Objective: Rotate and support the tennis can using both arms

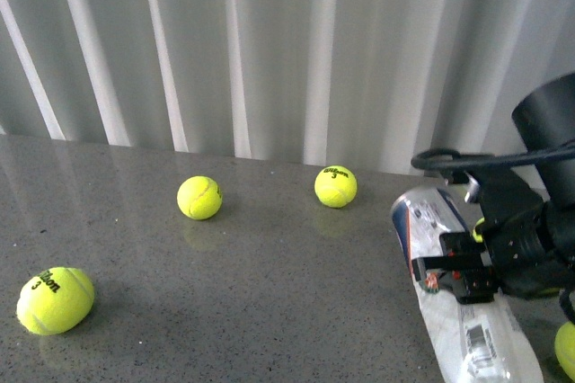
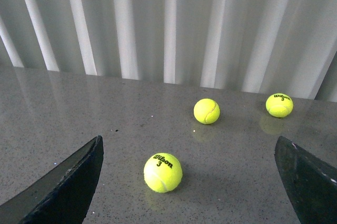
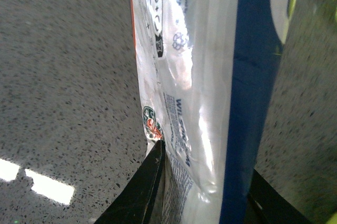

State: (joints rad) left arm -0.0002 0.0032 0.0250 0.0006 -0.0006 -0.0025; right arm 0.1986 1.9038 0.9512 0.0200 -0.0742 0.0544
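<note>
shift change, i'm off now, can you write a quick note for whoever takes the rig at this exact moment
Hands: the right hand is shut on the tennis can, gripping its mid-body. The left hand is open and empty, facing three tennis balls on the table; the can is not in its view.
Can: slanted at the table's right side, not upright. Whether it is lifted clear cannot be told.
Done: right-side grasp.
Left: bring the left hand to the can for support, then rotate it.
</note>
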